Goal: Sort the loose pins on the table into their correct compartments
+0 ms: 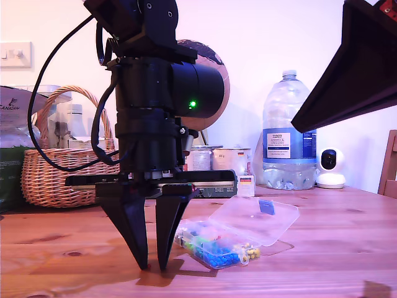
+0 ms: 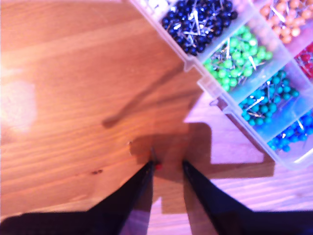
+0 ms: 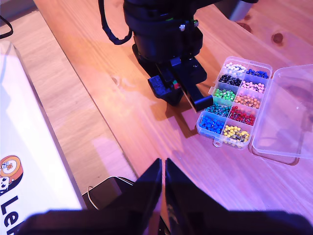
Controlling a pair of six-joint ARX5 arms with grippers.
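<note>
My first gripper (image 1: pixel 154 268) is tips-down on the table (image 1: pixel 322 248), jaws parted by a narrow gap, nothing clamped. In the first wrist view one red pin (image 2: pixel 158 166) lies on the wood just inside one fingertip (image 2: pixel 146 172), touching or almost touching it; can't tell which. No other loose pins visible in any view.

The clear box (image 3: pixel 237 103) sits just to the exterior view's right of my first gripper, lid (image 1: pixel 255 218) hinged open and lying flat, blue sticker (image 1: pixel 267 207) on it. The compartments (image 2: pixel 244 73) near the jaws hold dark blue, green, teal and light blue pins; orange and red show on the far row.

My second gripper (image 3: pixel 163 169) hangs high above the table at the exterior view's upper right, fingers pressed together, holding nothing. It looks down on the first arm and the box.

Far edge of the table in the exterior view: wicker basket (image 1: pixel 56 174) at left, water bottle (image 1: pixel 289 133) and small white camera (image 1: pixel 331 167) at right.
</note>
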